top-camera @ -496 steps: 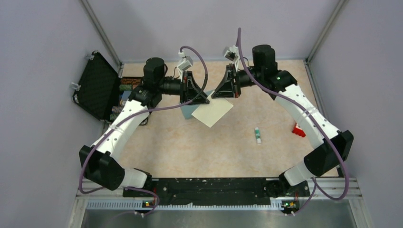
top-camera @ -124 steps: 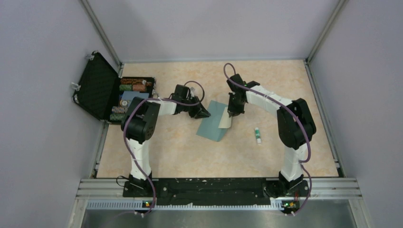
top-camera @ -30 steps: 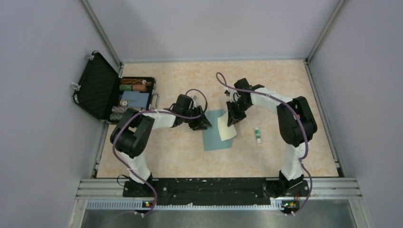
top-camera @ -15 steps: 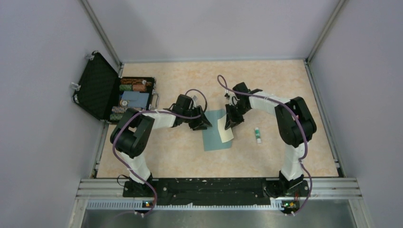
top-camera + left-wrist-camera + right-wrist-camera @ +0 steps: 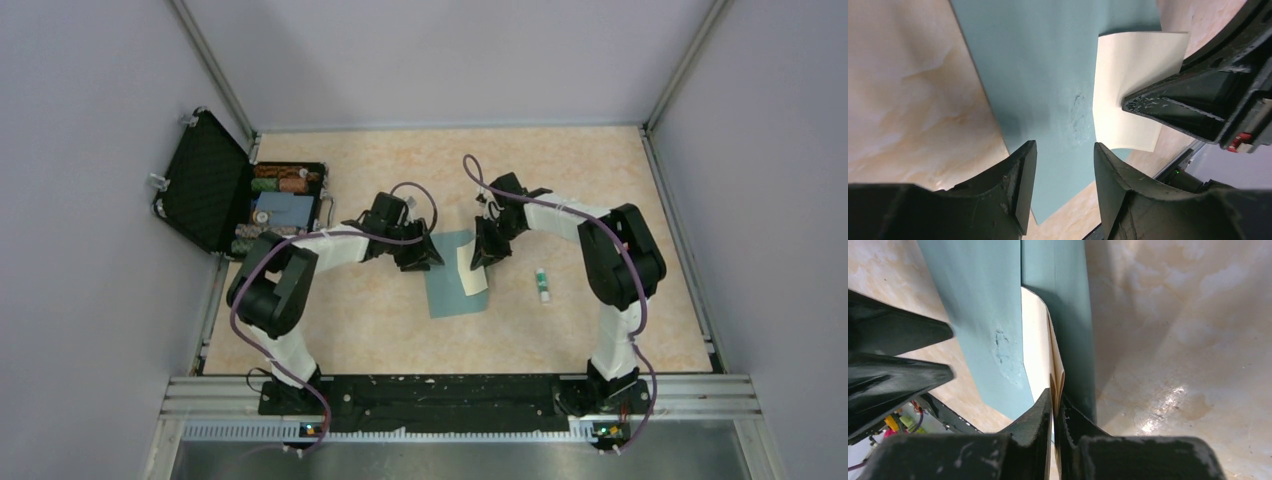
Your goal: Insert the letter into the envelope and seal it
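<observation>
Jaws on my right gripper [image 5: 1054,400] pinch the folded letter [image 5: 1035,350] tight, my left gripper [image 5: 1064,150] hangs half open and empty over the envelope [image 5: 1038,60], which lies flat on the table [image 5: 580,190] between them, so I fear a push buckles the letter or skids the loose envelope.

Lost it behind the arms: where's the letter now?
Top view, table centre: the letter is pinched by the right gripper, lying over the right side of the envelope.

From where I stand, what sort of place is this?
Probably a robot test booth: a marbled tabletop boxed in by plain walls, with a left arm and right arm bolted to a rail at its edge.
</observation>
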